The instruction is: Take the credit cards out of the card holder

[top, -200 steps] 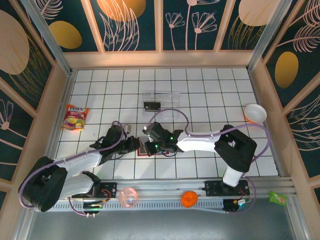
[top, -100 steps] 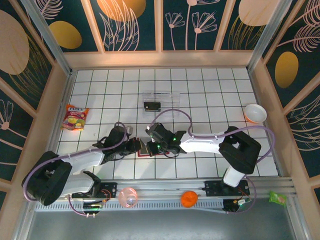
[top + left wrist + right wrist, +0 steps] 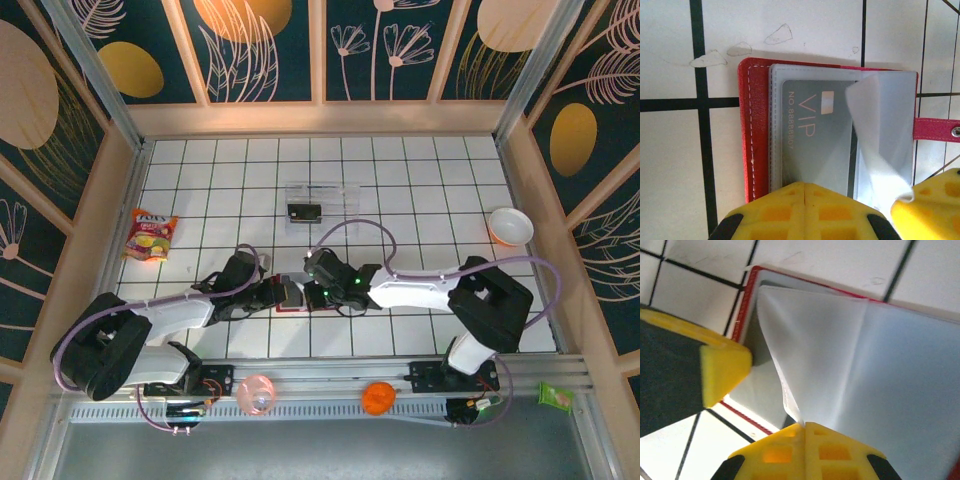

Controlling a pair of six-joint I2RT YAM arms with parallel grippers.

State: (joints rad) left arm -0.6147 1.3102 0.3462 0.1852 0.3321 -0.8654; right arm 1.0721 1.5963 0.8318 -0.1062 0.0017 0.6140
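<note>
The card holder [image 3: 291,307] lies open on the tiled table, a red wallet [image 3: 753,130] with grey-blue pockets and its snap tab [image 3: 936,129] to the right. A grey credit card marked VIP [image 3: 812,135] sits inside a pocket. My left gripper [image 3: 805,186] is shut, its tip resting on that pocket's near edge. My right gripper [image 3: 804,425] is shut on the corner of a translucent pocket leaf [image 3: 830,350] and holds it raised and folded over. Its yellow finger [image 3: 930,210] shows at the lower right. A black card [image 3: 303,211] lies in the clear tray [image 3: 345,192] farther back.
A snack packet [image 3: 150,236] lies at the left and a white bowl [image 3: 510,226] at the right wall. On the front rail sit a pink item [image 3: 256,393], an orange one [image 3: 377,397] and a green one [image 3: 555,396].
The right arm has shifted a little to the right over the wallet. The left gripper closed the last bit; the right one stayed shut.
</note>
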